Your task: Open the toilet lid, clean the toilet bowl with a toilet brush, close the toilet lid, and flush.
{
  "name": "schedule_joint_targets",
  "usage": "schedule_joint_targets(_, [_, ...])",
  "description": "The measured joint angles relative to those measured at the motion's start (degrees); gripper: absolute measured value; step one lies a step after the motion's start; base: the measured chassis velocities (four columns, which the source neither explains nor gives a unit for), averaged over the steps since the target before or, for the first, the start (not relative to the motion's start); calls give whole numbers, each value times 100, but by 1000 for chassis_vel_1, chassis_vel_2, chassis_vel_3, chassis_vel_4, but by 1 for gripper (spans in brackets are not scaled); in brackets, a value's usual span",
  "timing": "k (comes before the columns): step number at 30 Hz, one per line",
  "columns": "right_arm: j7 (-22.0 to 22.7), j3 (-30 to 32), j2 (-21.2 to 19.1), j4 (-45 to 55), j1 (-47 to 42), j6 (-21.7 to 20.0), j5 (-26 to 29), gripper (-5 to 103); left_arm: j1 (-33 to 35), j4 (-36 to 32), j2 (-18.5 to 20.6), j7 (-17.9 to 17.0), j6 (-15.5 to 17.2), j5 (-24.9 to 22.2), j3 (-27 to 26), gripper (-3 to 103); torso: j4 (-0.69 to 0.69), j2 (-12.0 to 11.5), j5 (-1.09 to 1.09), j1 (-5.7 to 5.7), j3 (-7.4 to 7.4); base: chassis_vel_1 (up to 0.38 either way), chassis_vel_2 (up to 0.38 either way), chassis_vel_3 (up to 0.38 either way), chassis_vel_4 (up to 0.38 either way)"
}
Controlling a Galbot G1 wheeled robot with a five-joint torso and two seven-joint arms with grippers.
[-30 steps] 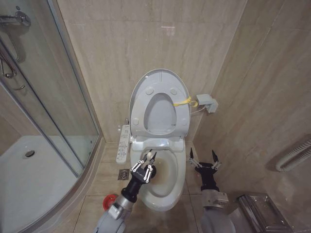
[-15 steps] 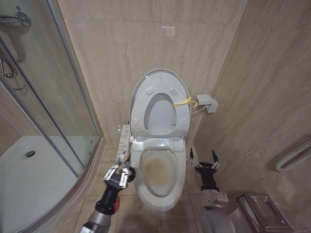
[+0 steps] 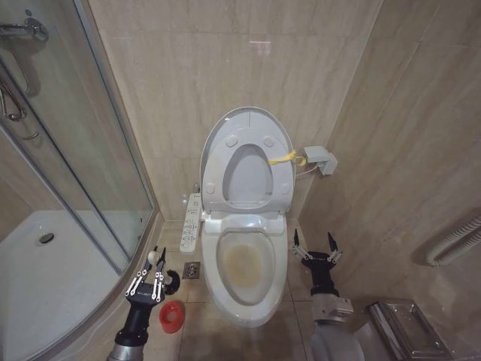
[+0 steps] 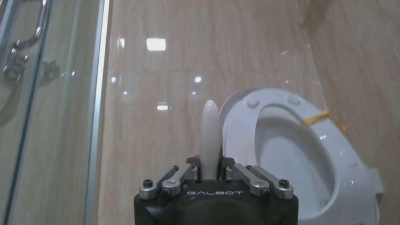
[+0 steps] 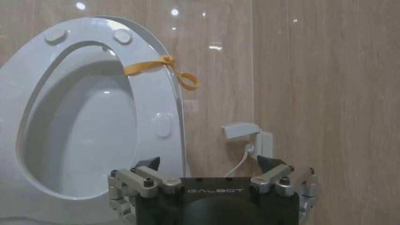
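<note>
The left tool (image 3: 151, 272) is clenched on the toilet brush (image 4: 209, 136) handle above the red holder (image 3: 172, 316), while the right tool (image 3: 315, 247) stands spread beside the toilet bowl (image 3: 244, 263), the toilet lid (image 5: 153, 108) upright.

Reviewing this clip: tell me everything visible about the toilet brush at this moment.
The toilet brush has a thin white stick handle, smooth and plastic-looking, with a rounded tip, and a dark bristle head. The left tool is shut on the handle, holding the brush out of the toilet bowl, over the floor beside the shower glass. Its dark head hangs just above the round red cup holder; whether they touch is unclear. In the left wrist view the handle sticks out between the fingers.
</note>
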Motion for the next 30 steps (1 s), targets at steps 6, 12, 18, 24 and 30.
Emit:
schedule_joint_targets(6, [0,0,0,0,0,0,0,100,-351,733,-12,-75,-61,-276,144,20,0,0,0,0,0,0,0,0,0])
schedule_joint_targets(12, [0,0,0,0,0,0,0,100,-774,1580,-12,-154,-61,-450,261,20,1,0,0,0,0,0,0,0,0])
schedule_joint_targets(18, [0,0,0,0,0,0,0,100,-1092,2310,-4,-146,-62,-666,362,20,1,0,0,0,0,0,0,0,0])
schedule_joint_targets(24, [0,0,0,0,0,0,0,100,-1348,2951,-55,-134,-63,-694,507,20,1,0,0,0,0,0,0,0,0])
schedule_joint_targets(30, [0,0,0,0,0,0,0,100,-1629,3529,-59,31,-63,-707,577,20,1,0,1,0,0,0,0,0,0])
